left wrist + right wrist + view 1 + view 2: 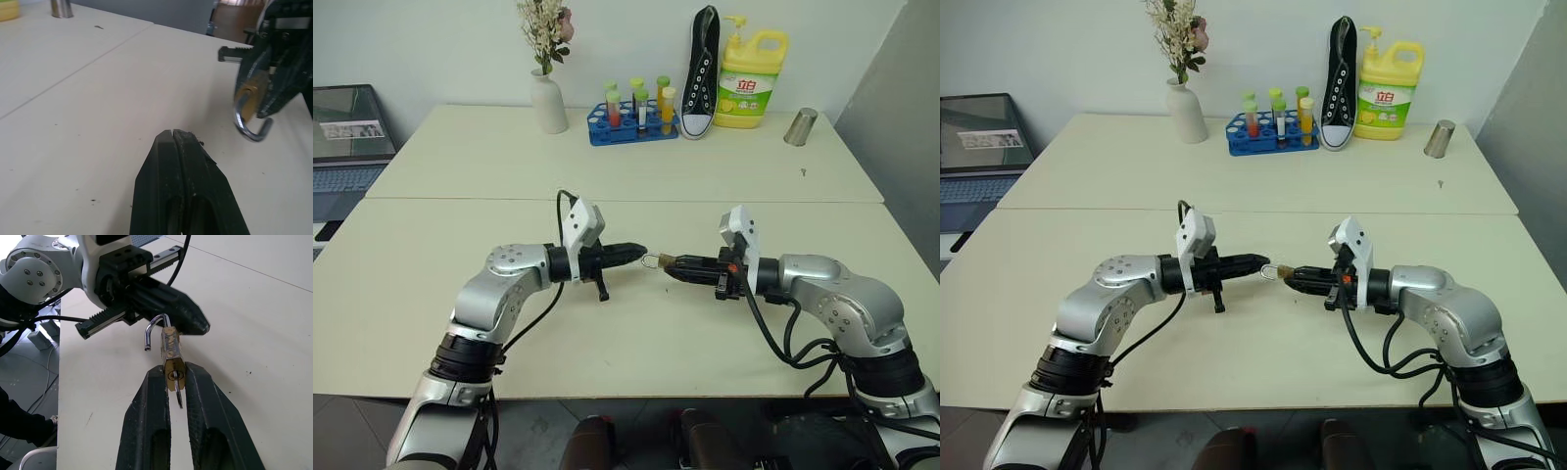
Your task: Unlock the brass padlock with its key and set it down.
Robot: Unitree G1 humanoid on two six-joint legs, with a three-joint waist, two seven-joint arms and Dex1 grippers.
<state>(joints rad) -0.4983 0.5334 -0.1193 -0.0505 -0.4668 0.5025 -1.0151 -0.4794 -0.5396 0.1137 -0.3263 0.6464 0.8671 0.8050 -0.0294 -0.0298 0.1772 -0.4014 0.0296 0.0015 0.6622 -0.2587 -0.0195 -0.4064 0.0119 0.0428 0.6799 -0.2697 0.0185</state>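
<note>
Over the bench [431,294] we hold both arms level, tips facing. Our right gripper [174,377] has its jaws clamped on the brass padlock [172,355], shackle sprung open and pointing outward, the key [179,399] seated in its base between them. Our left gripper [172,134], jaws together, hovers just beside the shackle, likely to steady it.

Two cream tables [460,294] stand pushed together, their seam running side to side. Along the far table's back edge stand a white vase of flowers [548,98], a blue tube rack [631,122], a black sneaker [702,73] on end, a yellow detergent bottle [752,78] and, toward the far right corner, a metal cup [800,126].
</note>
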